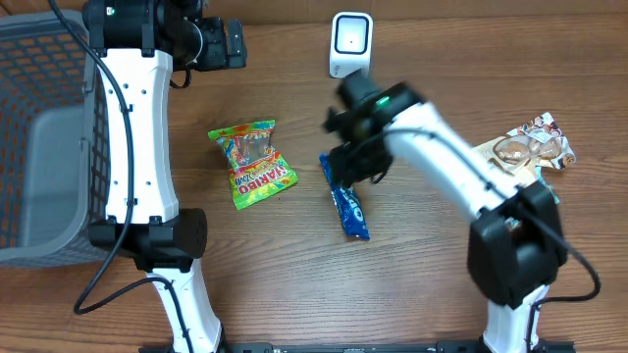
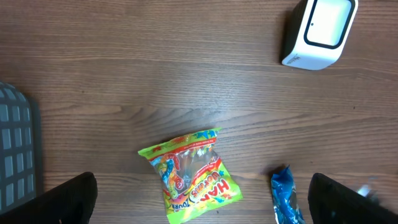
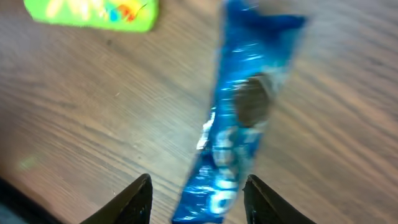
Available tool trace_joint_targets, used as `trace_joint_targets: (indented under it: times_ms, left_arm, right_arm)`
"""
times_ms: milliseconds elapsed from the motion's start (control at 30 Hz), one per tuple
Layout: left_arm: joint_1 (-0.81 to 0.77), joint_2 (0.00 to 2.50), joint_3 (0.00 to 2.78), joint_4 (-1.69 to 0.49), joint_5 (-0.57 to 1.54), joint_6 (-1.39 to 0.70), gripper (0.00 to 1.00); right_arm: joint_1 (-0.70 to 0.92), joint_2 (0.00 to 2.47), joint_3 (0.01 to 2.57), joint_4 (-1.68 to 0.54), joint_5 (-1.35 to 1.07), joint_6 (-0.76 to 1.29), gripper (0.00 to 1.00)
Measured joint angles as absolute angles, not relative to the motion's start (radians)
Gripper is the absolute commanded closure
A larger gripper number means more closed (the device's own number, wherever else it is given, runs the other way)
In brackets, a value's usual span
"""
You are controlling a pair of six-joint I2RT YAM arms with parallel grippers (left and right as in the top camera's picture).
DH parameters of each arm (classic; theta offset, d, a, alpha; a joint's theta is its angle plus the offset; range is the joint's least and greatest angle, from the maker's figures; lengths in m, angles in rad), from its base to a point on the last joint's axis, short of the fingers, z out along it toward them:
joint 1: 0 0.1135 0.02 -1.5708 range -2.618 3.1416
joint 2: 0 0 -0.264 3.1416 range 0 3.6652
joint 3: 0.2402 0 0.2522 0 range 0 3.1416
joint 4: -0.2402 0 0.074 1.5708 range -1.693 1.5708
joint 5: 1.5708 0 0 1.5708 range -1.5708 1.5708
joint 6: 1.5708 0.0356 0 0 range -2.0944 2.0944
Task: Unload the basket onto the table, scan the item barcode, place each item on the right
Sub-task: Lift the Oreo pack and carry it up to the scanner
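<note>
Where the right arm reaches over mid-table, item one: blue snack packet (image 1: pixel 350 208), lying flat on the wooden table (image 1: pixel 294 294), long axis running toward and away from the scanner (image 1: pixel 350 44), which stands well apart at the far edge.

Right gripper (image 3: pixel 200 200): fingers parted, straddling the packet's far half from above (view blurred; no contact visible), holding nothing.

Left gripper (image 2: pixel 202 202): spread fully wide, empty, above the table's far left.

Also present: green gummy bag (image 1: pixel 253 162), left of the packet; grey basket (image 1: pixel 39 147), far left; brown wrapper (image 1: pixel 530 147), far right.
</note>
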State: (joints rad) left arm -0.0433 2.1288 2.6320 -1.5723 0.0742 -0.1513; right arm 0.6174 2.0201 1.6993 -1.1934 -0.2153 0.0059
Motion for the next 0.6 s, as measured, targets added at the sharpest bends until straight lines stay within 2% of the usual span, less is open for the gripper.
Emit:
trace_joint_targets:
  times_ms: [167, 300, 600]
  left_arm:
    - [-0.043, 2.129, 2.632, -1.572, 0.074, -0.151, 0.0]
    - [-0.043, 2.129, 2.632, -1.572, 0.074, -0.151, 0.0]
    - [-0.043, 2.129, 2.632, -1.572, 0.074, -0.151, 0.0]
  right_arm:
    - [0.792, 2.021, 1.642, -1.197, -0.012, 0.087, 0.54]
    - [0.873, 2.021, 1.588, -1.179, 0.144, 0.137, 0.54]
    - [0.897, 2.021, 1.446, -1.084, 0.28, 0.166, 0.53]
